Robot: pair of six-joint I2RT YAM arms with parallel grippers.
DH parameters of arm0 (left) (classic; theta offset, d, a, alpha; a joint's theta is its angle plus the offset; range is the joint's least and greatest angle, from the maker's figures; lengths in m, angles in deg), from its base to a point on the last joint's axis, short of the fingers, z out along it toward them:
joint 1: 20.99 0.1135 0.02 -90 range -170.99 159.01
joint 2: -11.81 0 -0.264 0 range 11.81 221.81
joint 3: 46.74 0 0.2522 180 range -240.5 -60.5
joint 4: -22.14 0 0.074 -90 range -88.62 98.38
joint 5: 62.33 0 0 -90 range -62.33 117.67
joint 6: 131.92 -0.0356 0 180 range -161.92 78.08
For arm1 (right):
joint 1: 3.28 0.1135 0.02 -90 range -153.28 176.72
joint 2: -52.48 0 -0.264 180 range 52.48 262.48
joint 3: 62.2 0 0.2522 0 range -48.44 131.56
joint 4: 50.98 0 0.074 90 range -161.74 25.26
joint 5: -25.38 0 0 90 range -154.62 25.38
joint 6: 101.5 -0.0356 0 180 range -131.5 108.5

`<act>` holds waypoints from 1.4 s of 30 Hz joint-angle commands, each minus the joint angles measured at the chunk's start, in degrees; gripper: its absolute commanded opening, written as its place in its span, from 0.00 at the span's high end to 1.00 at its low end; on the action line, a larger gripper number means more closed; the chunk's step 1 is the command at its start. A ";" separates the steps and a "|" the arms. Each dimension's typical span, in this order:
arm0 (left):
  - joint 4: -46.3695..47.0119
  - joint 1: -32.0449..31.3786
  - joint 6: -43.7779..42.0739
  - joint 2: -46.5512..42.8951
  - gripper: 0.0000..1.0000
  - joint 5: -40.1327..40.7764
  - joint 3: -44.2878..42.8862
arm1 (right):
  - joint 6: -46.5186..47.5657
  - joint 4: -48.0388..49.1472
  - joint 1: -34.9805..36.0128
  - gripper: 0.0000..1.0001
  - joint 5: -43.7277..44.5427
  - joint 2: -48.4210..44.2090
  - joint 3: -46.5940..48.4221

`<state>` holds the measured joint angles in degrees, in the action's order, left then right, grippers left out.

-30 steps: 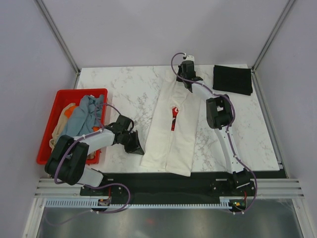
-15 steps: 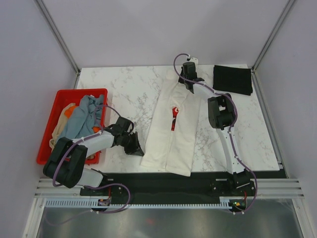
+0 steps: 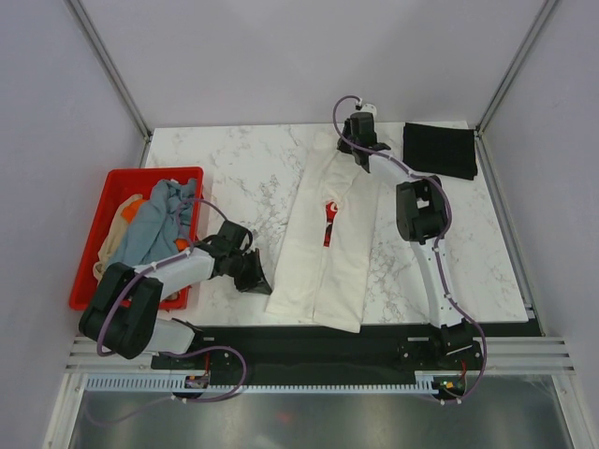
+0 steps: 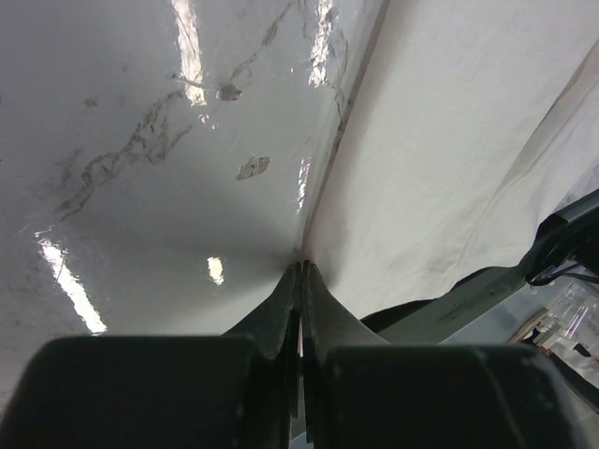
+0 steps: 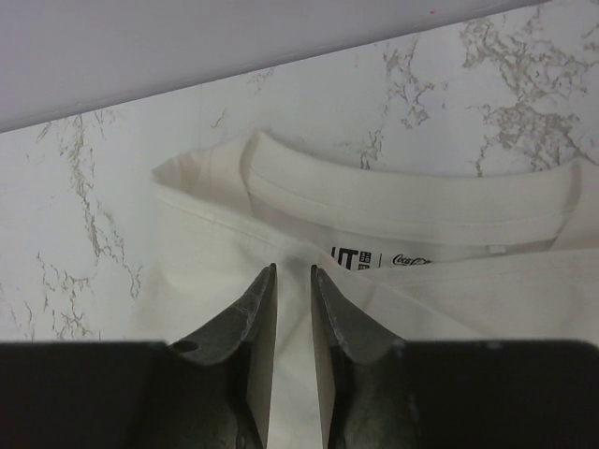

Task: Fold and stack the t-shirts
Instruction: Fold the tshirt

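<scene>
A cream-white t-shirt (image 3: 328, 271) with a red chest print (image 3: 328, 224) lies folded lengthwise down the middle of the marble table. My left gripper (image 3: 262, 283) is shut, its tips pinching the shirt's left edge near the hem; in the left wrist view the closed gripper (image 4: 301, 269) meets the cloth (image 4: 449, 140) where it touches the table. My right gripper (image 3: 359, 145) is at the collar end; in the right wrist view the gripper (image 5: 293, 271) is opening, its tips at the cloth just below the collar (image 5: 412, 201). A folded black t-shirt (image 3: 440, 150) lies at the back right.
A red crate (image 3: 94, 253) at the left holds grey-blue (image 3: 164, 215), orange (image 3: 140, 210) and tan (image 3: 110, 245) shirts. The table's near edge runs just below the shirt's hem, with a black strip (image 3: 281, 341) beyond it. Frame posts stand at the back corners.
My right gripper has barely moved and has begun to open. My left gripper has hardly moved.
</scene>
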<state>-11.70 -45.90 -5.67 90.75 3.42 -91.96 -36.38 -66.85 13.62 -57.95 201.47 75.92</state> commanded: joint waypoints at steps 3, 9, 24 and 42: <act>0.04 -0.41 1.72 -3.00 0.92 -0.10 -0.09 | -1.66 -2.89 -1.61 0.62 -4.56 -7.04 2.20; -1.28 -0.41 1.28 -6.25 0.67 -0.53 -1.93 | -2.10 -8.08 -1.53 0.55 -5.27 -12.84 -0.86; -1.46 -2.07 0.75 -6.16 0.51 0.52 -0.18 | -10.27 -31.20 0.67 0.55 -8.97 -32.51 -23.35; -1.46 -10.42 7.08 -8.17 0.85 6.05 4.65 | -5.80 -32.96 2.96 0.46 -4.57 -51.26 -49.82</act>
<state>-12.44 -55.34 -1.82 85.33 7.88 -89.12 -43.90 -100.31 17.34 -63.06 148.75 26.48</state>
